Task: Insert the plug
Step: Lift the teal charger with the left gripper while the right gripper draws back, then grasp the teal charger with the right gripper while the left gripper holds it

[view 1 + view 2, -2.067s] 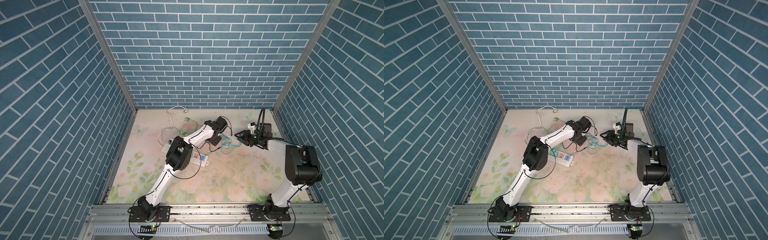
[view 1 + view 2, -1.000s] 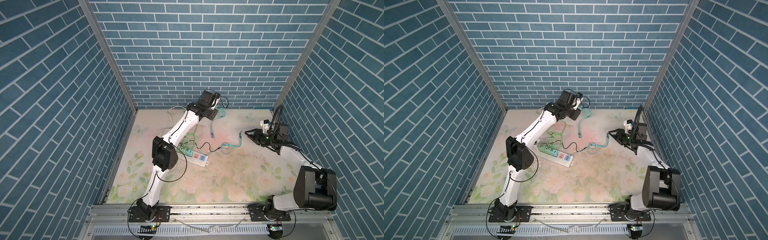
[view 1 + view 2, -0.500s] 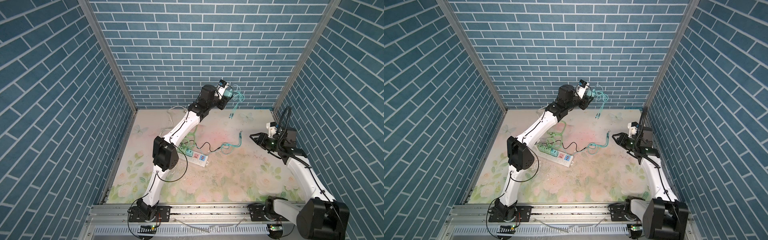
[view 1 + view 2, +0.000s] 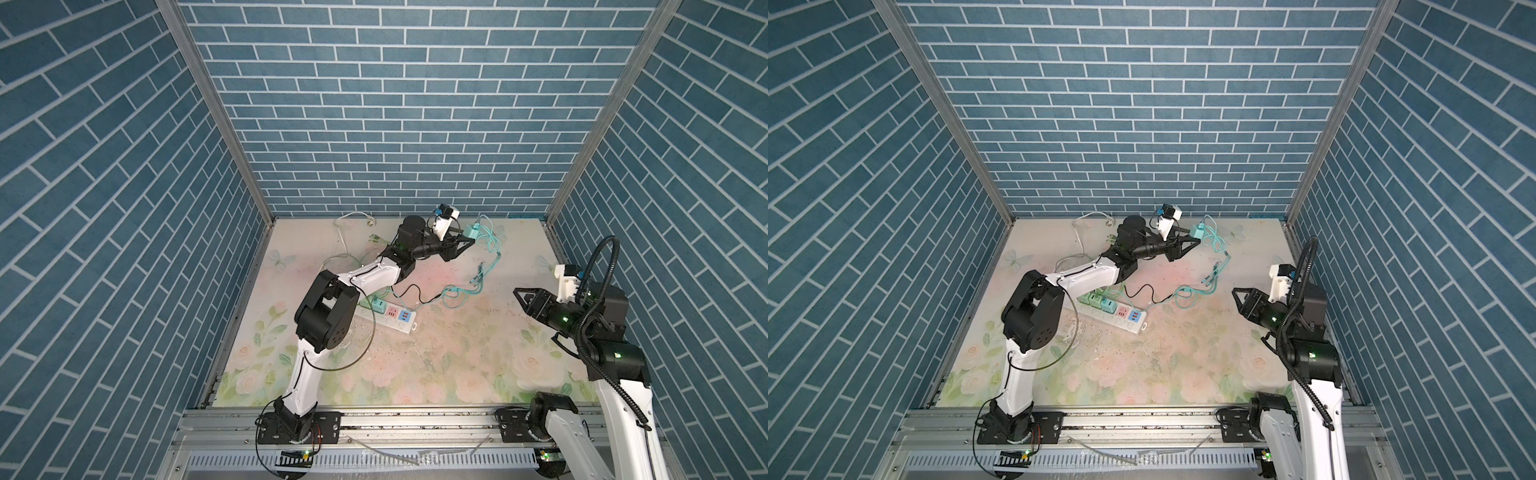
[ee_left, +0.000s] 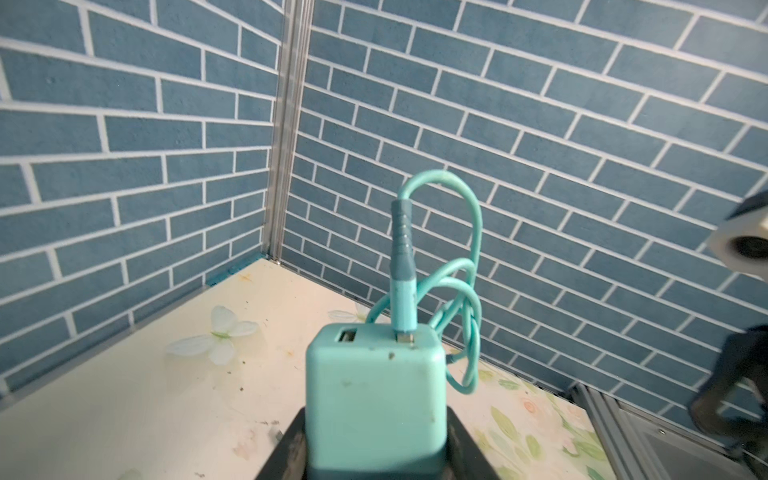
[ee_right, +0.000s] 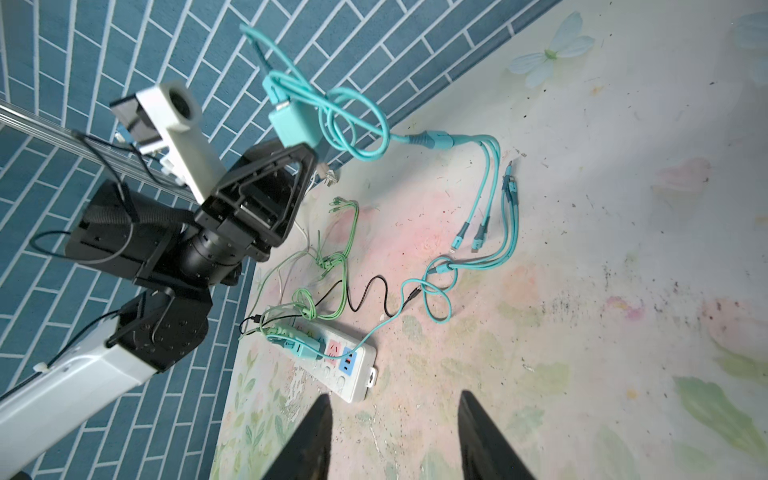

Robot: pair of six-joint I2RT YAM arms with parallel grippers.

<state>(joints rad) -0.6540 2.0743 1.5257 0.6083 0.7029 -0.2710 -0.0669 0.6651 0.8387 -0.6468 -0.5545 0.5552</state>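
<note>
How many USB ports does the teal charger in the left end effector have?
2. On the teal charger, one port is empty; the one beside it holds the teal cable. Other faces are hidden.

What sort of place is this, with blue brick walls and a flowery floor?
Probably a robot test booth: brick-print panels meet at metal posts, a left arm and right arm are bolted to a rail, and a power strip lies on a floral mat.

A lab robot cell: blue brick-print walls [image 4: 395, 124], aluminium rail [image 4: 415, 422], floral tabletop [image 4: 457, 353].
</note>
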